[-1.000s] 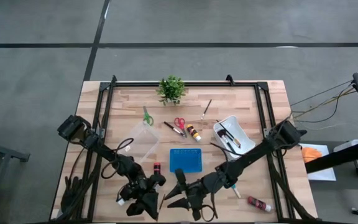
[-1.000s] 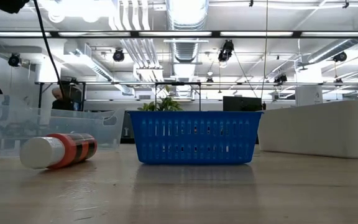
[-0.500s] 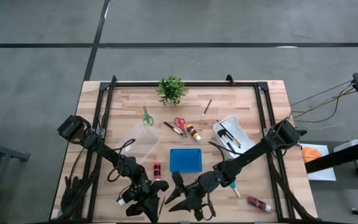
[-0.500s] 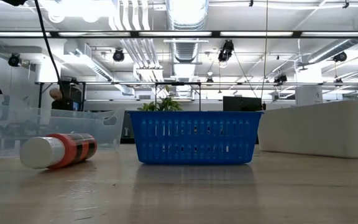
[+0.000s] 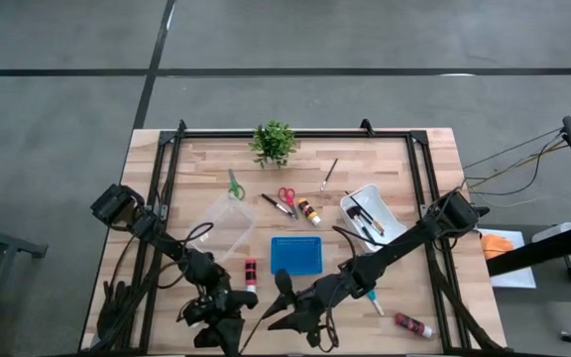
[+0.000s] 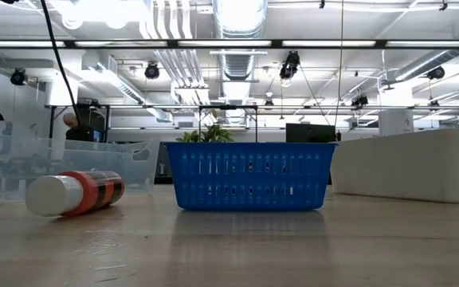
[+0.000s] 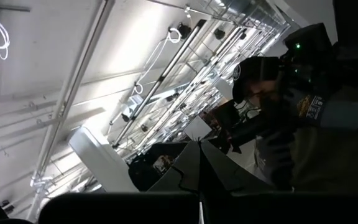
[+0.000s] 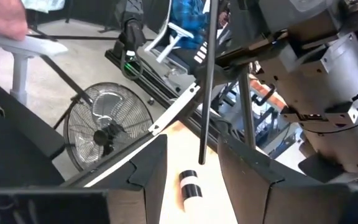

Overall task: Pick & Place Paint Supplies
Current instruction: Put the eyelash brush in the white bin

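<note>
My left gripper (image 5: 224, 332) is near the table's near edge, left of centre, and shut (image 7: 201, 144). In the right wrist view a thin dark brush (image 8: 207, 87) shows beside it. My right gripper (image 5: 279, 302) is open (image 8: 191, 140) and empty, just right of the left one and facing it. A small white bottle with a black band (image 8: 188, 186) lies on the table ahead of its fingers. A red paint bottle (image 5: 250, 270) (image 6: 74, 193) lies on its side left of the blue basket (image 5: 296, 255). Neither gripper shows in the low view. My left gripper appears to hold the thin brush partway up its shaft (image 8: 211, 57). The brush is well above the table, slanting toward my right gripper. The left arm's own body hides the place of contact. The left wrist view shows two closed fingers (image 7: 166, 180), the ceiling and a person.
A clear container (image 5: 228, 223) stands left of the basket. A white tray (image 5: 373, 215) with brushes is at the right. Green scissors (image 5: 234, 184), red scissors (image 5: 286, 197), an orange bottle (image 5: 309, 210), a loose brush (image 5: 329, 175) and a plant (image 5: 274, 142) lie farther back. A red bottle (image 5: 414, 324) lies near right.
My left gripper has moved a little toward the table's near left. My right gripper has shifted slightly toward the left gripper. The bottles, basket and containers have stayed where they were.
</note>
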